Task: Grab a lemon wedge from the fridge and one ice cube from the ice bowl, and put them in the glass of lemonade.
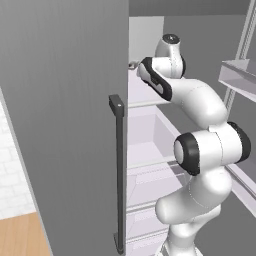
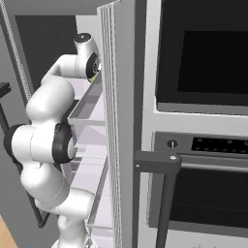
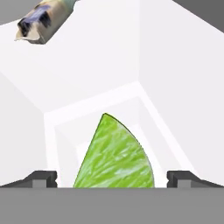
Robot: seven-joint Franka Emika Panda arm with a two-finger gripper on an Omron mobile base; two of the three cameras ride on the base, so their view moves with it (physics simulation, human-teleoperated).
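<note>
1. Hand view: the lemon wedge (image 3: 116, 155) lies on the white fridge (image 1: 65, 125) shelf, straight ahead between the fingertips, pointed tip facing away.
2. The gripper (image 3: 112, 177) stands fully spread, holding nothing.

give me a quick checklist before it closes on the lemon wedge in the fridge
1. Gripper open: ok, fingertips stand wide apart.
2. Lemon wedge between the fingertips: ok, centred in the hand view.
3. Wedge free of other items: ok, the wrapped item lies well apart.
4. Fridge door open, arm inside: ok.
5. Fingertips low enough around the wedge: cannot tell.
</note>
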